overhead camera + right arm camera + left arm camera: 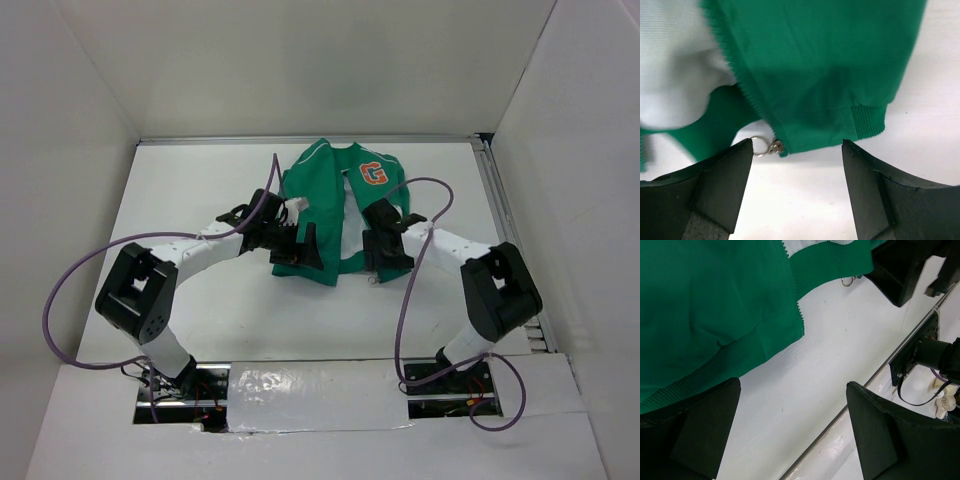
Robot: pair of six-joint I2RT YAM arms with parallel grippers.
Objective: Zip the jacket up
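The left gripper [297, 247] hangs with its jaws wide apart at the left-hand hem corner of the jacket [325, 200], one finger at the ribbing. The jacket lies unzipped on the table [190, 190], pale lining showing. At its right-hand hem corner the right gripper [383, 262] is spread a little less wide, straddling the zipper pull ring [760, 146].

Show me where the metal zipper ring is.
In the right wrist view the zipper ring lies on the table at the bottom corner of the jacket, just ahead of the open right gripper.
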